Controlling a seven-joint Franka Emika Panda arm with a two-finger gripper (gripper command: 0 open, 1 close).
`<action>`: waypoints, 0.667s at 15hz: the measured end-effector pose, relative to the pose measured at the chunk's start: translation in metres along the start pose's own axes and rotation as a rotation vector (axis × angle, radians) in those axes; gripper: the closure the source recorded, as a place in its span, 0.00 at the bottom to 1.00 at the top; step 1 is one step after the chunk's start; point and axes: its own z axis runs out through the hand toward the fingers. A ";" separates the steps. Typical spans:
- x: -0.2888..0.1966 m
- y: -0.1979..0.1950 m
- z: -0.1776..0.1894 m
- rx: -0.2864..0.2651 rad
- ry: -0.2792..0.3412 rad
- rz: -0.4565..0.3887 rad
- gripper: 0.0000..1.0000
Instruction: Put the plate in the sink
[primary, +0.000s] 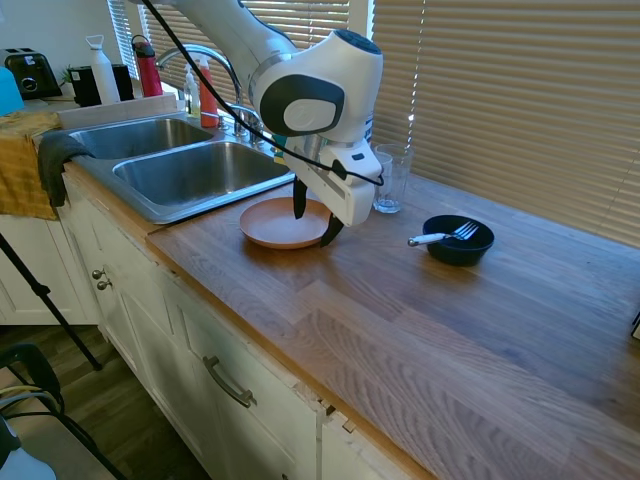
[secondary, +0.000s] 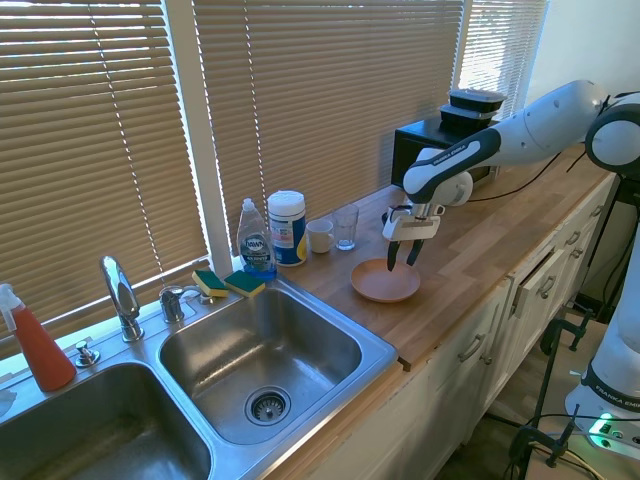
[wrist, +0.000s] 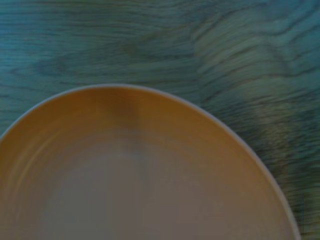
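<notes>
The robot is a white Franka arm (secondary: 540, 125) of thick, rounded, glossy tube segments. Its joints carry dark grey to black bands and caps; one large rounded housing near the wrist shows a dark grey oval panel set in the white shell. A thin black cable runs along the outside of the arm down to the wrist. The white, blocky two-finger gripper (primary: 312, 220) ends in two slim black fingers (primary: 299, 200).
</notes>
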 end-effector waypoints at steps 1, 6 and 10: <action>0.000 0.000 0.000 0.000 0.000 -0.001 1.00; 0.001 0.003 0.011 -0.018 -0.015 -0.013 1.00; 0.002 0.004 0.016 -0.010 -0.030 -0.016 1.00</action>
